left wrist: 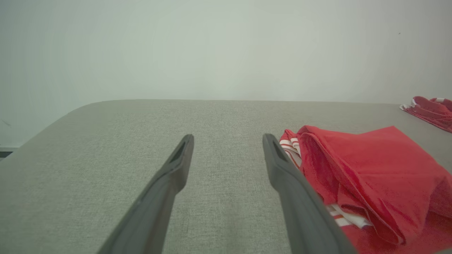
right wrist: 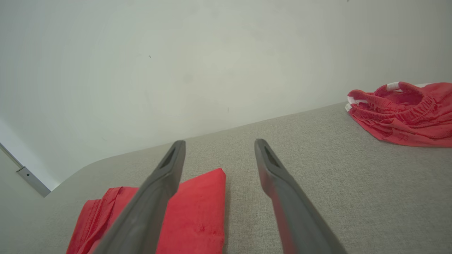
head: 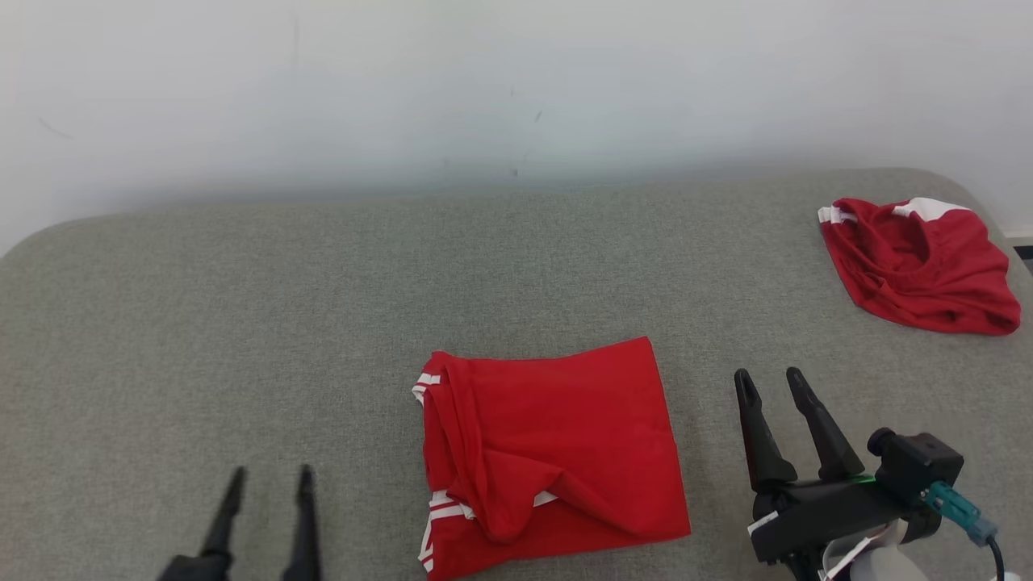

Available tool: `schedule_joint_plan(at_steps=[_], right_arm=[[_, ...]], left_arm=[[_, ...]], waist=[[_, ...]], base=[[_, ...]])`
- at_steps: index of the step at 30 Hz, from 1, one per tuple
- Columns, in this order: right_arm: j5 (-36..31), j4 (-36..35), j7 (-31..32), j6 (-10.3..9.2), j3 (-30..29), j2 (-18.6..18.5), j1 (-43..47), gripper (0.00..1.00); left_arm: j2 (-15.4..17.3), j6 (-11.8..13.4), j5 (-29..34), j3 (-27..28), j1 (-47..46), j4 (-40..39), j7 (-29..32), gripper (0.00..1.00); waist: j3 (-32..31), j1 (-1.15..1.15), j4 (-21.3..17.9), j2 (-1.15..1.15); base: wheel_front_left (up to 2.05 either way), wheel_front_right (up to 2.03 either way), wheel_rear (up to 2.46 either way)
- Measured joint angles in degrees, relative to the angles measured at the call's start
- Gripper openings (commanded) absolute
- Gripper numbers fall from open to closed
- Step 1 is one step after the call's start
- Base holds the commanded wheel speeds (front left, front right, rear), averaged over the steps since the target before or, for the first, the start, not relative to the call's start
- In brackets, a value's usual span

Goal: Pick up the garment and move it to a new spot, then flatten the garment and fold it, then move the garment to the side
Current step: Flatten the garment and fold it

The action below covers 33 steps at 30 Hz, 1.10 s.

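Note:
A red garment (head: 557, 460) with white side stripes lies folded into a rough square on the grey surface, front and centre. It also appears at the right of the left wrist view as the red garment (left wrist: 370, 176), and low on the left of the right wrist view as the same garment (right wrist: 197, 215). My left gripper (head: 268, 480) stands open to the garment's left, apart from it, fingers (left wrist: 176, 165) empty. My right gripper (head: 771, 383) stands open to its right, also clear of it, fingers (right wrist: 272, 165) empty.
A second red garment (head: 920, 262) with white trim lies crumpled at the far right, near the rounded corner of the grey padded surface (head: 242, 323). A pale wall (head: 484, 89) runs behind the surface's far edge.

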Motion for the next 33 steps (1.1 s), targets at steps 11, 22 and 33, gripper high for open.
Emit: schedule_joint_plan(at_steps=[11,22,33], right_arm=[[-2.08,-1.45,0.00,0.00,-1.11,2.00,1.86,1.00],[-2.86,-1.80,-0.09,0.00,-1.53,3.14,2.64,1.00],[-3.33,-1.91,-0.09,0.00,-2.69,3.11,2.99,1.00]], left_arm=[[0.60,-0.09,-3.43,-18.92,-0.27,6.43,0.00,1.00],[0.32,-0.10,-7.55,-24.24,-4.19,14.67,0.00,1.00],[1.20,-0.09,-8.31,-22.83,-6.80,17.18,0.00,0.00]], waist=[[0.80,0.00,-1.92,0.00],[1.77,0.00,-5.33,0.00],[1.74,0.00,-6.76,0.00]], base=[[0.00,0.00,0.00],[0.00,0.00,0.00],[0.00,0.00,0.00]])
